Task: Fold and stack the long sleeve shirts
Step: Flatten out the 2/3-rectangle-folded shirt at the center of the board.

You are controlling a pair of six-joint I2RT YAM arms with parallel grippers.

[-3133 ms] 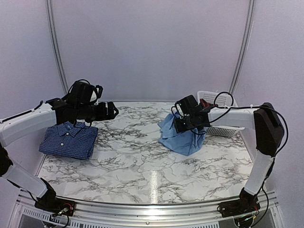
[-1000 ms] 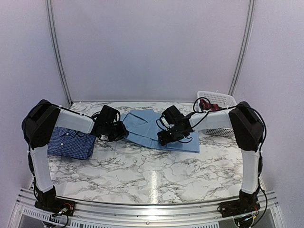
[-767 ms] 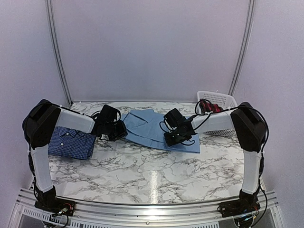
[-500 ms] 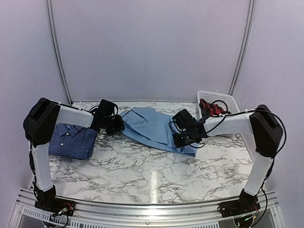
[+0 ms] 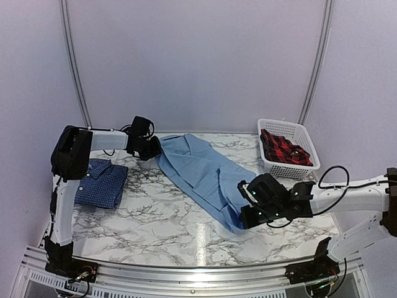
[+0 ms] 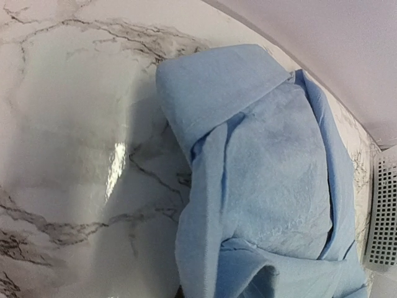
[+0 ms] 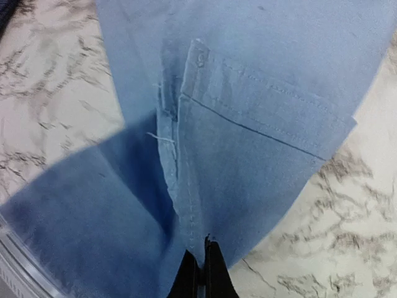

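The light blue long sleeve shirt lies stretched in a diagonal band from back left to front right on the marble table. My left gripper is shut on its collar end. In the left wrist view the collar and bunched cloth cover the fingers. My right gripper is shut on the shirt's other end. In the right wrist view its black fingertips pinch the buttoned edge. The dark blue checked shirt lies folded at the left.
A white basket holding a red plaid garment stands at the back right; its mesh wall shows in the left wrist view. The table's metal front rail runs just in front of the right gripper.
Both grippers have shut on the light blue shirt. The right one has pulled its end to the front right and the left one has come down to hold the collar end at the back left, stretching the shirt out diagonally.
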